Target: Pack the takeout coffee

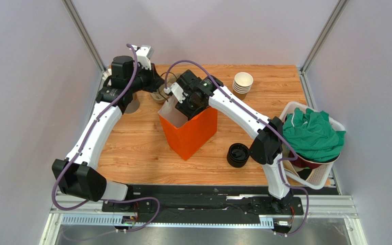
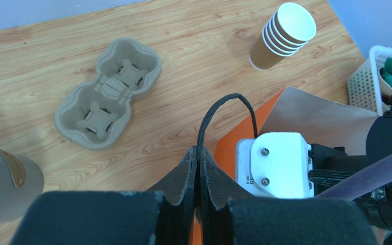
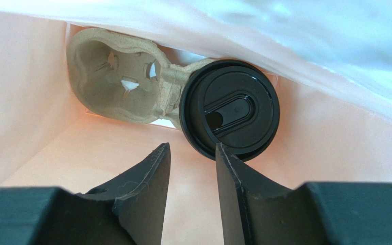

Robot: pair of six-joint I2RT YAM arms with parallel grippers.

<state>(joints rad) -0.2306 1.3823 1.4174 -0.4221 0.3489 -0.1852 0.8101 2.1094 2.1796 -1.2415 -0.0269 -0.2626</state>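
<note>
The takeout coffee, seen from above as a round black lid, sits in one pocket of a pulp cup carrier at the bottom of the orange paper bag. My right gripper hangs inside the bag just above and beside the lid, open, with nothing between its fingers. Its other pocket is empty. My left gripper is at the bag's back left edge, shut on the bag's thin black cord handle, which loops up out of the fingertips. The cup's brown wall is hidden.
A second, empty pulp carrier lies on the wooden table behind the bag. A stack of lidless brown cups stands at the back right. A pile of black lids is near the bag. A white basket with green cloth is at the right.
</note>
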